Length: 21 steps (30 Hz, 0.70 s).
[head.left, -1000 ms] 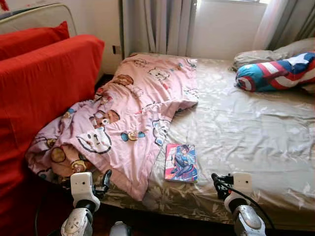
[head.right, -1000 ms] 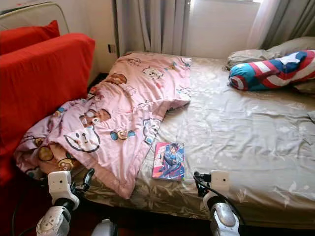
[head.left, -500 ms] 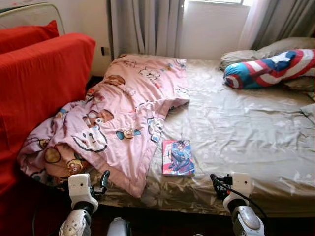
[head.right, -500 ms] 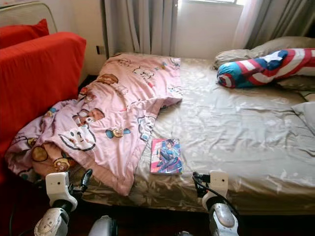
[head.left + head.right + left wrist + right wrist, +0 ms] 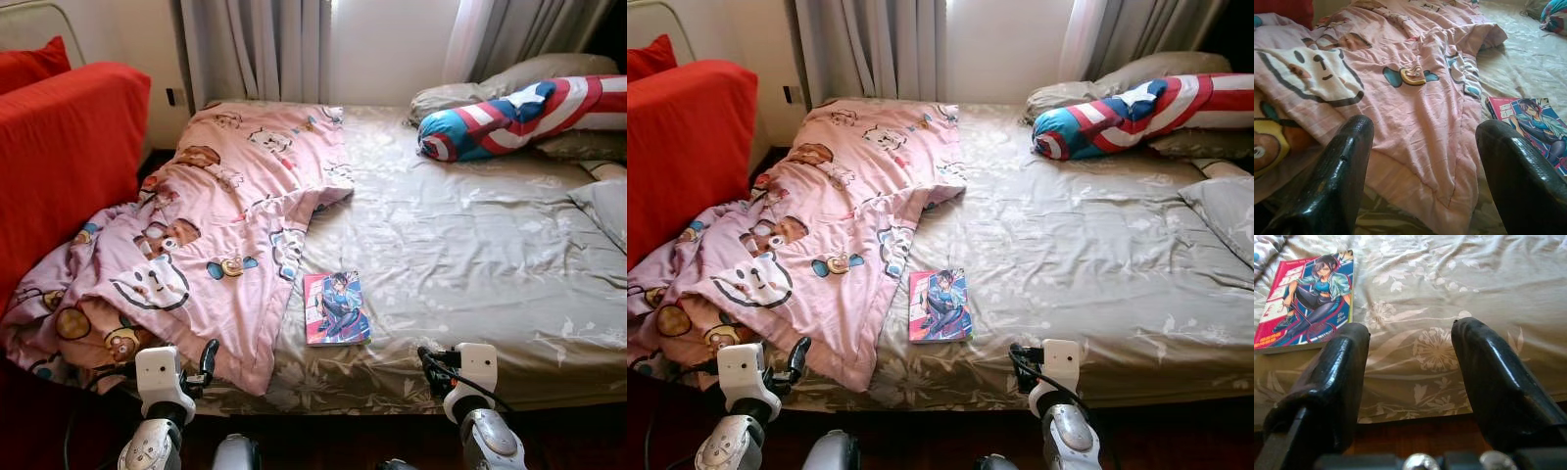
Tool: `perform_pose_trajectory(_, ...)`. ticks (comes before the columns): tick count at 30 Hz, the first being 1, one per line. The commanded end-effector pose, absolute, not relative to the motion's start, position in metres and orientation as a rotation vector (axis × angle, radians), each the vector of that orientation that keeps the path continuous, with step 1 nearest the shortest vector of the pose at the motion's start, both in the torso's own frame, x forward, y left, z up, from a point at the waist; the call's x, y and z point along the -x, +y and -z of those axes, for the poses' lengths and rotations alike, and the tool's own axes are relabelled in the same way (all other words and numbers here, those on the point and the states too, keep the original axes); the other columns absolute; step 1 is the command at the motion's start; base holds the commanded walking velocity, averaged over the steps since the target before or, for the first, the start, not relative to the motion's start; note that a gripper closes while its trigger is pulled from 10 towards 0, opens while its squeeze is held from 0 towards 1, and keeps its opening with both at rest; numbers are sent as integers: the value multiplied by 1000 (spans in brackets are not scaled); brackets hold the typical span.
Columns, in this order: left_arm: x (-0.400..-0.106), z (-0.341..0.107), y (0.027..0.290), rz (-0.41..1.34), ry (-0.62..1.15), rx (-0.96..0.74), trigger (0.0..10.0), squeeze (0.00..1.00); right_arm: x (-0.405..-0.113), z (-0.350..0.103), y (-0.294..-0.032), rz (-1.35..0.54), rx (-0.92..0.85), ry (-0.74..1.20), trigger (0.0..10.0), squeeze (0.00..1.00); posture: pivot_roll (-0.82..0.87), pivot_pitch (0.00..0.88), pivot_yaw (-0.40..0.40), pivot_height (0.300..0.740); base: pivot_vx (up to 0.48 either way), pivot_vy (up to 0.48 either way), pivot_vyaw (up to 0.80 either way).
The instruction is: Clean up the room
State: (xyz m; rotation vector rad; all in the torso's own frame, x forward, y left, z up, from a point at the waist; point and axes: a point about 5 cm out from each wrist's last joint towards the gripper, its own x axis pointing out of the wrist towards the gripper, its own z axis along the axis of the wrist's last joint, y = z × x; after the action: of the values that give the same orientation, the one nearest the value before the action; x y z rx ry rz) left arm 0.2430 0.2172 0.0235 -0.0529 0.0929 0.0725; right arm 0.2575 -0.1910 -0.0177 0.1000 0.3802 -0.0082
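On the bed (image 5: 470,245), a manga book (image 5: 336,307) lies near the front edge, just beside a crumpled pink cartoon quilt (image 5: 196,245). Left hand (image 5: 1420,161) and right hand (image 5: 1410,377) hover at that edge, both released, grasping nothing.

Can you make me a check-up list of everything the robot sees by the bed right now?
Surface: bed with a wrinkled beige flowered sheet.
Job's things: pink cartoon blanket crumpled over the bed's left side, spilling off the near corner; comic book lying flat near the front edge, beside the blanket.
Clutter: striped star pillow at the far right, grey pillows behind it.
Grippers: left gripper open, low before the blanket's edge; right gripper open, at the front edge right of the book. Both hold nothing.
Cables: black cable at the right wrist.
Surroundings: red sofa on the left, curtains behind.
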Motion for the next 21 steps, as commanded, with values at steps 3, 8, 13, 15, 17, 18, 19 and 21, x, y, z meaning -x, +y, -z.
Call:
perform_pose_trajectory(3,-241,-22,216,-66,105,51,10000,0,-259,16,-192,14,-101,369,10000,0,36,0,-66,611,0,0,0)
perform_pose_trajectory(8,-241,-23,217,-65,104,48,10000,0,-259,16,-191,11,-104,364,10000,0,37,0,-65,611,0,0,0)
perform_pose_trajectory(13,-241,-24,217,-66,103,47,10000,0,-260,16,-188,-14,-95,367,10000,0,39,0,-64,611,0,0,0)
perform_pose_trajectory(15,-241,-25,218,-65,102,48,10000,0,-260,15,-187,-24,-91,364,10000,0,40,0,-64,611,0,0,0)
perform_pose_trajectory(17,-241,-25,217,-61,102,49,10000,0,-259,16,-185,-32,-95,361,10000,0,41,0,-63,611,0,0,800)
perform_pose_trajectory(18,-241,-25,217,-61,102,49,10000,0,-259,16,-185,-32,-95,361,10000,0,41,0,-63,611,0,0,800)
perform_pose_trajectory(19,-241,-25,217,-60,103,49,10000,0,-259,16,-184,-33,-100,360,10000,0,41,0,-62,611,0,0,800)
perform_pose_trajectory(21,-241,-26,217,-60,103,50,10000,0,-259,16,-184,-35,-105,359,10000,0,42,0,-62,611,0,0,800)
